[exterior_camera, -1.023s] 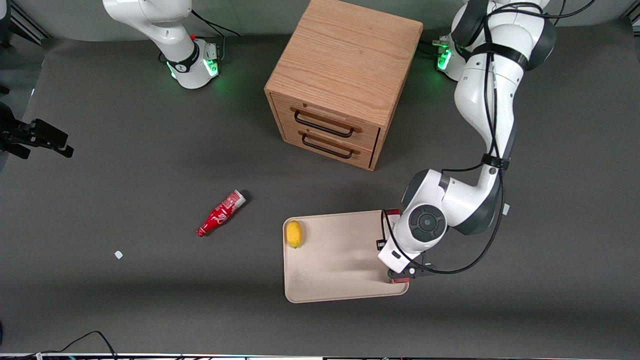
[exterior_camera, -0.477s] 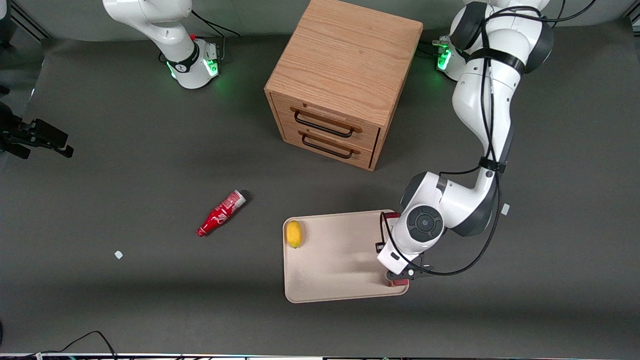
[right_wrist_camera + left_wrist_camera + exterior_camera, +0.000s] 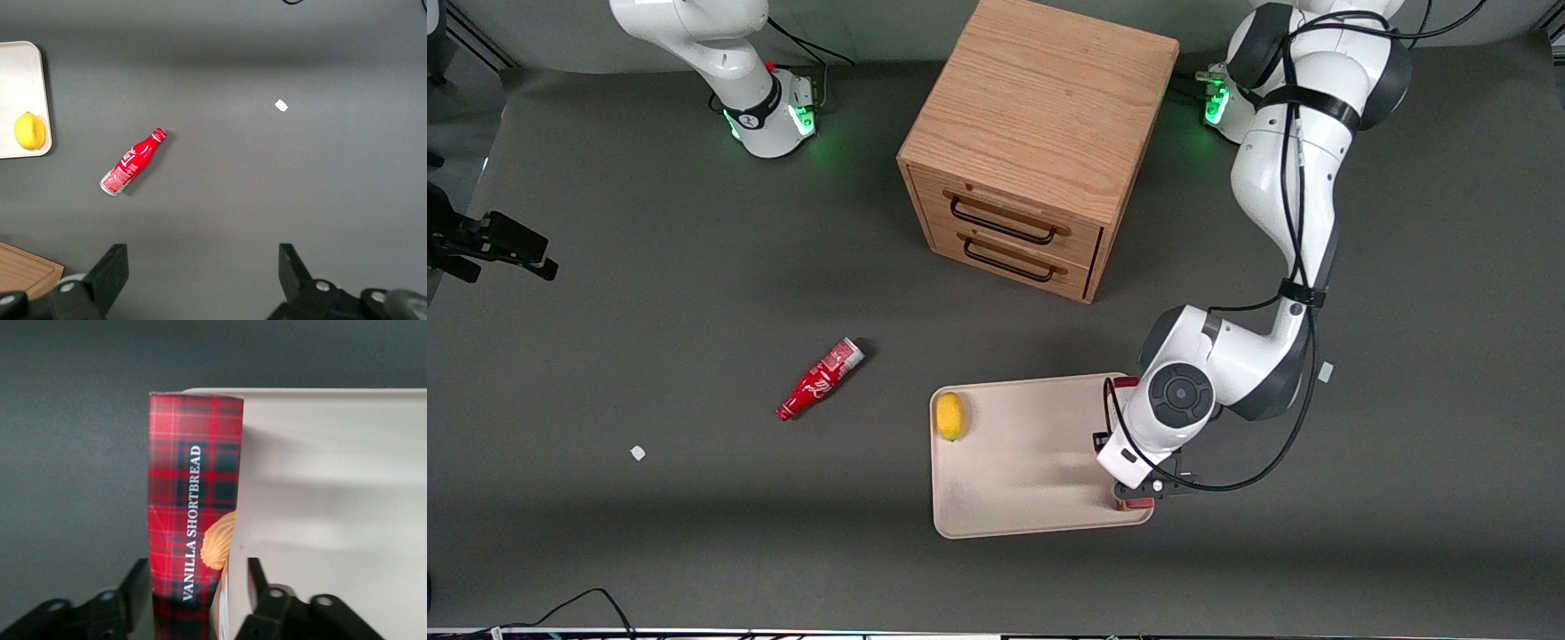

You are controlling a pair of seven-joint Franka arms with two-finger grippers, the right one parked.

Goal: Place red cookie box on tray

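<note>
The red cookie box (image 3: 193, 487), dark-red plaid and lettered "VANILLA SHORTBREAD", lies lengthwise along the edge of the beige tray (image 3: 333, 493) at the working arm's end. I cannot tell whether it rests inside the rim or on it. My gripper (image 3: 197, 587) straddles the box with its fingers (image 3: 137, 587) open; a gap shows between the box and one finger. In the front view the wrist covers the gripper (image 3: 1134, 449). Only the box's two red ends (image 3: 1127, 384) show there, at the tray's (image 3: 1023, 462) edge.
A yellow lemon (image 3: 950, 415) lies on the tray at the edge toward the parked arm. A red soda bottle (image 3: 819, 380) lies on the mat toward the parked arm's end. A wooden two-drawer cabinet (image 3: 1040, 142) stands farther from the camera than the tray. A white scrap (image 3: 638, 452) lies on the mat.
The left arm's wrist and elbow have barely shifted over the last second. The box, tray, lemon and bottle stay where they were.
</note>
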